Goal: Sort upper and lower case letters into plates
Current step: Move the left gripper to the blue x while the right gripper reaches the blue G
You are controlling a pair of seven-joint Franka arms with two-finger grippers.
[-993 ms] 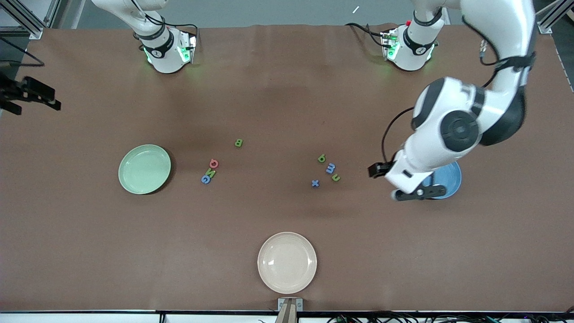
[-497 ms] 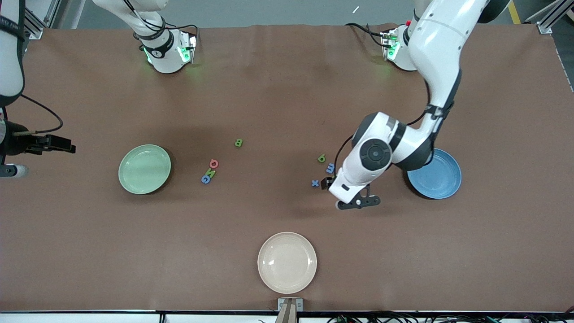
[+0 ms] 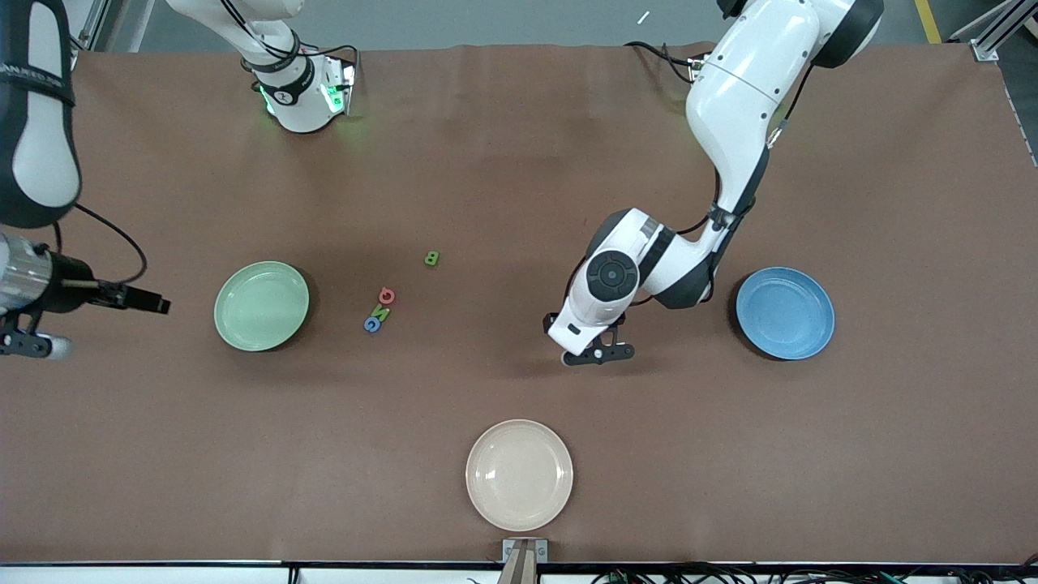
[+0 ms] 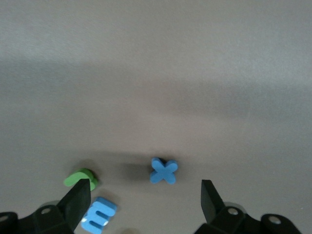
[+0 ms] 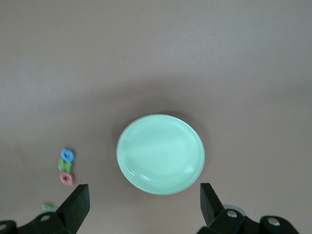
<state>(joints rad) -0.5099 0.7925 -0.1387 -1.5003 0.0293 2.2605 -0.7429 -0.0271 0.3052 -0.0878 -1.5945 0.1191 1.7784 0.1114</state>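
My left gripper [image 3: 598,354] hangs open over a cluster of small letters, which the arm hides in the front view. Its wrist view shows a blue x [image 4: 164,171] lying between the jaws' line, with a green letter [image 4: 80,178] and a blue m [image 4: 99,215] by one finger; left gripper [image 4: 144,200] holds nothing. The blue plate [image 3: 785,313] lies toward the left arm's end. A green B [image 3: 431,259], a red letter [image 3: 387,296], a green letter [image 3: 379,311] and a blue letter [image 3: 371,324] lie beside the pale green plate [image 3: 261,306]. My right gripper [image 3: 28,345] hangs open and empty; the green plate [image 5: 161,153] shows in its wrist view.
A cream plate [image 3: 519,474] sits near the table's front edge, nearer to the camera than the letters. Both robot bases stand along the back edge of the brown table [image 3: 892,446].
The left arm has swung from over the blue plate to over the cluster with the blue x. The right arm has come in from the table's end toward the green plate.
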